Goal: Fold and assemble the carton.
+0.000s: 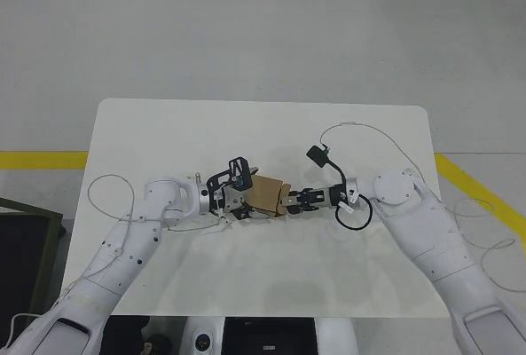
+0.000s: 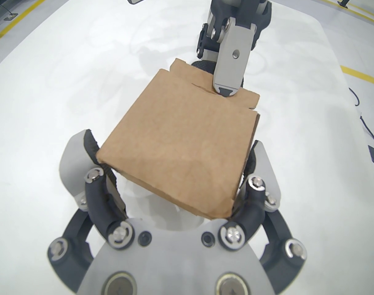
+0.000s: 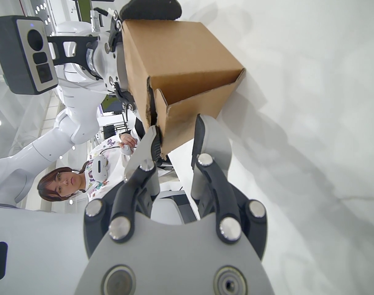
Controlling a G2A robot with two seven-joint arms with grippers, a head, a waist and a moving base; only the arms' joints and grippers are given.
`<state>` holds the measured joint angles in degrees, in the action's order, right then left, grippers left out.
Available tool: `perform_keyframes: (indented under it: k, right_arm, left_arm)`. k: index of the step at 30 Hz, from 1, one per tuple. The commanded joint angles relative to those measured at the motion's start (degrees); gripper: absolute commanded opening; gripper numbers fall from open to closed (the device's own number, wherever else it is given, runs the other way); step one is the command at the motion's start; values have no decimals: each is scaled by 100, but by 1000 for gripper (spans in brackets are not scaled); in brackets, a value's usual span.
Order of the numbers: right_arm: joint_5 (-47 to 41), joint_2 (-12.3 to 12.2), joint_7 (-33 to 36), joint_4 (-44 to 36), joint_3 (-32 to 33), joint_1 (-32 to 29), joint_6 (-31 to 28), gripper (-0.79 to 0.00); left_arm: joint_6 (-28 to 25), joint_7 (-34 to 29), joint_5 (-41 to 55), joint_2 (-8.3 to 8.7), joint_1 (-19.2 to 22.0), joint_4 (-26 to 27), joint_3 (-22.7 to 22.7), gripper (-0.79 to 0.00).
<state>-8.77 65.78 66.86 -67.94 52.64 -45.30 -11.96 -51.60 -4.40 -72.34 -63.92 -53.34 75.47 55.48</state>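
Note:
A small brown carton [image 1: 267, 192] is held a little above the middle of the white table [image 1: 245, 133], between my two grippers. My left gripper [image 2: 171, 161] is wide open around the carton [image 2: 177, 142], one finger on each side wall at its closed end. At the opposite, open end [image 3: 193, 78], my right gripper [image 3: 177, 136] is shut on a folded flap [image 3: 174, 118]. One right fingertip [image 2: 225, 88] presses on the carton's top panel beside a slit, with the other finger underneath. From above, the left gripper [image 1: 240, 197] and right gripper [image 1: 287, 202] flank the carton.
A thin white cable [image 1: 369, 131] loops over the table's far right part, and another cable [image 1: 107, 191] hangs off the left edge. Yellow floor tape [image 1: 32, 160] runs beside the table. Bare table surface surrounds the carton.

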Motion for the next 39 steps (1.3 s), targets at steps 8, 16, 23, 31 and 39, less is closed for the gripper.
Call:
perform_keyframes:
  k: [8,16,23,31,39]
  right_arm:
    - [-35,65,-23,25,-124,145,-70,-600]
    - [-30,122,-9,149,-222,300,-222,-576]
    - [-147,137,24,209,-214,277,-515,-496]
    - [-157,48,144,101,25,172,-560,-486]
    - [47,-80,219,-135,266,-76,-413,-708]
  left_arm:
    - [-11,-8,4,-4,11,3,-8,0]
    - [-27,-9,4,-10,22,3,-27,0]
    - [-49,-22,17,-11,25,-17,-30,0]
    - [-77,-58,30,-7,20,-22,-24,0]
    - [-88,-72,23,-6,19,-18,-25,0]
